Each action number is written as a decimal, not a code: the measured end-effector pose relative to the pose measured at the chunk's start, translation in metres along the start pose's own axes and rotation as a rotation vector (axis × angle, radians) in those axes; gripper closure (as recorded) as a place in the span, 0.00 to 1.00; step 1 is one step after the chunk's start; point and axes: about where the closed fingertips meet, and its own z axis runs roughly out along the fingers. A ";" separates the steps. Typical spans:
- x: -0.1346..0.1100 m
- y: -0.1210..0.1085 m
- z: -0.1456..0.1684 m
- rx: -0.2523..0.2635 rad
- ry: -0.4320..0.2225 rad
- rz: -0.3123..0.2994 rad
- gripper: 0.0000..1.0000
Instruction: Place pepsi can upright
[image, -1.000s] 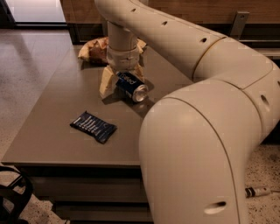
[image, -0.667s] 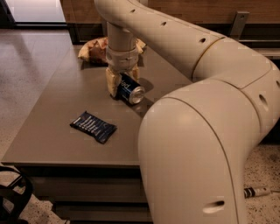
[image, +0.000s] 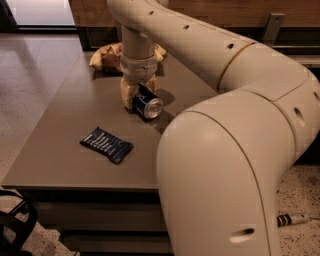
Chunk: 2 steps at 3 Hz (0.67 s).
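Note:
The pepsi can (image: 146, 103) is dark blue with a silver end. It is tilted on its side at the middle of the grey table (image: 60, 150), its silver end facing front right. My gripper (image: 136, 94) comes down from above onto the can's far end, with its cream fingers (image: 127, 92) on either side of the can body. The arm hides the can's rear part.
A flat dark-blue snack wrapper (image: 106, 145) lies on the table in front left of the can. A brown-and-yellow chip bag (image: 107, 56) lies at the table's back behind the gripper. My large arm (image: 225, 150) fills the right side.
The gripper has shifted slightly left and closed in around the can, and the can has turned a little between the fingers.

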 end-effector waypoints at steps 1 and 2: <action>-0.004 0.005 0.000 -0.006 -0.017 -0.020 1.00; 0.003 -0.001 -0.041 -0.057 -0.163 -0.108 1.00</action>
